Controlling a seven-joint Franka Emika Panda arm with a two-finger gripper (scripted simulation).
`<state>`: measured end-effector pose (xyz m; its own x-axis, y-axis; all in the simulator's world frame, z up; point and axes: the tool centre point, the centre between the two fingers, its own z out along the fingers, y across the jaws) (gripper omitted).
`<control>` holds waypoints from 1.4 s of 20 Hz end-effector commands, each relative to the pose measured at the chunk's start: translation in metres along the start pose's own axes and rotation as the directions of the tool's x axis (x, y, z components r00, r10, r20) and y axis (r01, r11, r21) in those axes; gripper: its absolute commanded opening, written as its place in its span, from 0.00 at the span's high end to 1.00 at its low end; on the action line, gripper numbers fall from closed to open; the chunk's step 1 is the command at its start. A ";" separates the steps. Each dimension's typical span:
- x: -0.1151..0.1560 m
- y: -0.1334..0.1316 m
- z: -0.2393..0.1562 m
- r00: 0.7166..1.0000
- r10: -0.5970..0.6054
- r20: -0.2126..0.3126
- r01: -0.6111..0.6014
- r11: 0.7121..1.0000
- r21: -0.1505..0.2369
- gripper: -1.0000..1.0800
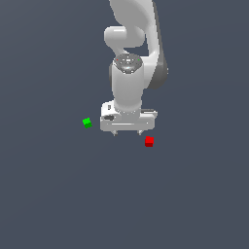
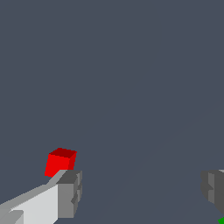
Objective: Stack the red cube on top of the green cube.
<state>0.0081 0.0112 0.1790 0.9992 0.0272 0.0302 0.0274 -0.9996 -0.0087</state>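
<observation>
Fingers [image 2: 70, 192] of the white gripper [image 1: 127, 132] are spreading wide, grasping nothing, hovering between the red cube [image 1: 149, 141] and green cube [image 1: 87, 123], neither showing lettering.

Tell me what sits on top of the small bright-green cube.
Nothing: the small bright-green cube has a bare top in the exterior view. The small bright-red cube lies apart on the grey floor. The wrist view shows only a green sliver.

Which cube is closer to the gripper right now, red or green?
The red cube. In the exterior view it sits just off the open gripper, toward that view's right; the green cube lies farther off on the left. Neither is between the fingers.
</observation>
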 end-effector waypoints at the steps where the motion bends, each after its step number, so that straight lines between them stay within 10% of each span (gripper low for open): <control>1: 0.000 0.000 0.000 1.000 0.000 0.000 0.000 1.000 0.000 0.04; 28: -0.050 -0.106 0.095 0.985 0.172 0.025 -0.171 0.985 -0.013 0.04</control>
<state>-0.0404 0.1106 0.0883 0.9910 -0.1335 0.0043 -0.1335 -0.9911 -0.0015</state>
